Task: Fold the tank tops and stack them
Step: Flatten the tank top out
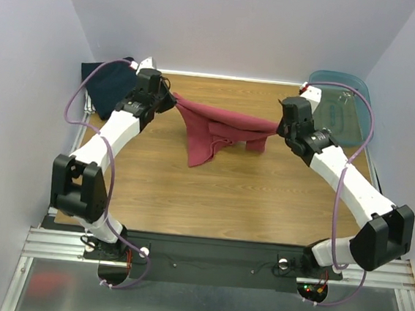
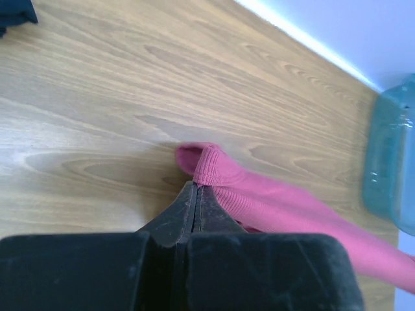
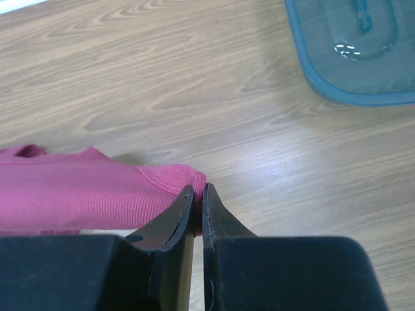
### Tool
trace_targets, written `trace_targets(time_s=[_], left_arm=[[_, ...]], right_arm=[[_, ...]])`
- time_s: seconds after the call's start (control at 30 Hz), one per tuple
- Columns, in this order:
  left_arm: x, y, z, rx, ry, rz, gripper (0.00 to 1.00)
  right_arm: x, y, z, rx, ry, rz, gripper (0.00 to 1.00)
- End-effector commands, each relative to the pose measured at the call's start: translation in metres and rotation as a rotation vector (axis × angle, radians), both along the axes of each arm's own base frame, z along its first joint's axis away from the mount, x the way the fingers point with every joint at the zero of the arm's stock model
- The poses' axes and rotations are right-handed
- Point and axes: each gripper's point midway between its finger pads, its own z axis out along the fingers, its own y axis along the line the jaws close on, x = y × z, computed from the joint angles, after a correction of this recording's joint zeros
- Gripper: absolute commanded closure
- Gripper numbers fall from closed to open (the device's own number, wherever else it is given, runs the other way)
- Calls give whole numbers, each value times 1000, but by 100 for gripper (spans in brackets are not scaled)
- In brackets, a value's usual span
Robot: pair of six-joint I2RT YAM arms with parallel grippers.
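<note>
Jaws pressed together on cloth: the left gripper (image 2: 196,188) pinches a ribbed hem corner of the dark red, soft-knit tank top (image 1: 217,131), and the right gripper (image 3: 198,190) nips the opposite corner the same way, its jaws all but closed on the fabric. Between them the garment hangs stretched across the far half of the wooden table (image 1: 225,198), its loose, bunched body sagging toward six o'clock and touching the boards. At ten o'clock, in the far corner behind the left arm, the dark navy cloth tank top (image 1: 111,87) lies as a folded square, apparently finished. At two o'clock sits a translucent blue plastic tub (image 1: 342,113). By this showing the job is roughly half done: the red top has yet to be folded, then laid on the navy one.
</note>
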Motion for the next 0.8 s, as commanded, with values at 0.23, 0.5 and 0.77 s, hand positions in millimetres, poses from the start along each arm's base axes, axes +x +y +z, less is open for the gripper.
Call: trace_targets(time_s=[0.23,0.5,0.77], left_arm=[[-88,27,186,12,-441,-40,100],[-142,32,235,-24,-560,-82,100],[-126,27,220,-37,-516,-77,100]], right_arm=[[-36,-1,135,128,-321,139,100],[-77,-7,194,191,-477,224,100],[-64,-5,187,167,-449,209,100]])
